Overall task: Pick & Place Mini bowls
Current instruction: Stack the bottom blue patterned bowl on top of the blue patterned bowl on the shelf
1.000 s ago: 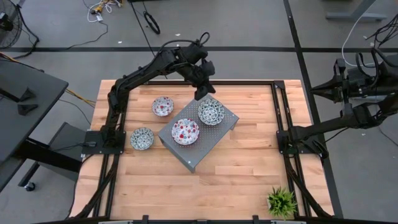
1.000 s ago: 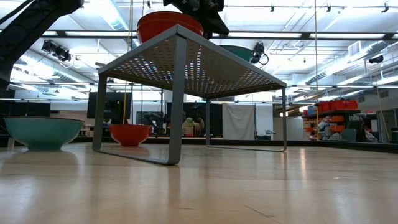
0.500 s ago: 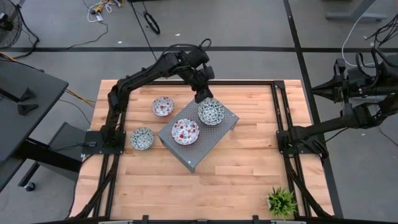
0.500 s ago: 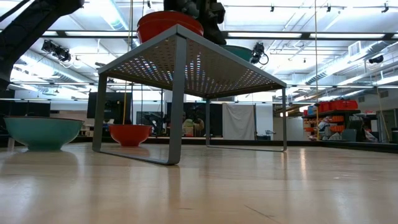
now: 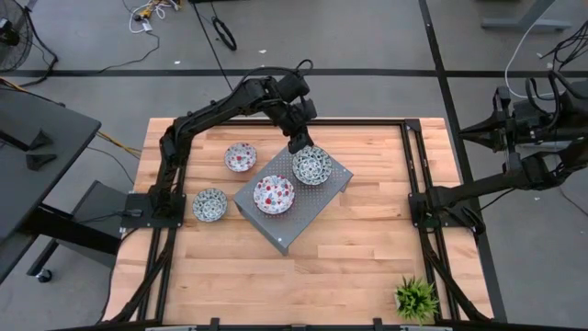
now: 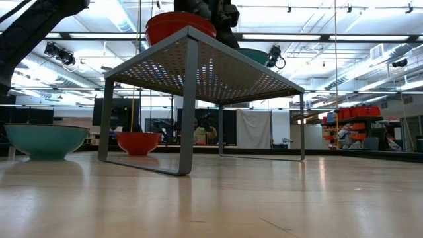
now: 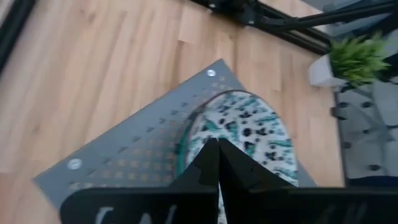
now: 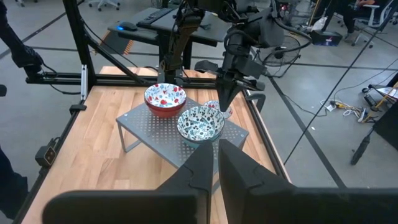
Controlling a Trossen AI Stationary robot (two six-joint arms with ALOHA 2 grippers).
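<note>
Teal-patterned bowl [image 5: 311, 165] sits empty on the perforated rack [image 5: 323, 197], left pincer [image 5: 298, 144] pressed together beside it.

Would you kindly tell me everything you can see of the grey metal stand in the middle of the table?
The grey stand is a rectangular perforated metal shelf on thin bent legs, set askew on the wooden table. It looks like powder-coated steel, with small fixings showing at two corners. Two bowls sit on top: a red-patterned bowl and a teal-patterned bowl. The left gripper, fingers shut, sits at the teal bowl's rim. Nothing lies under the shelf.
</note>
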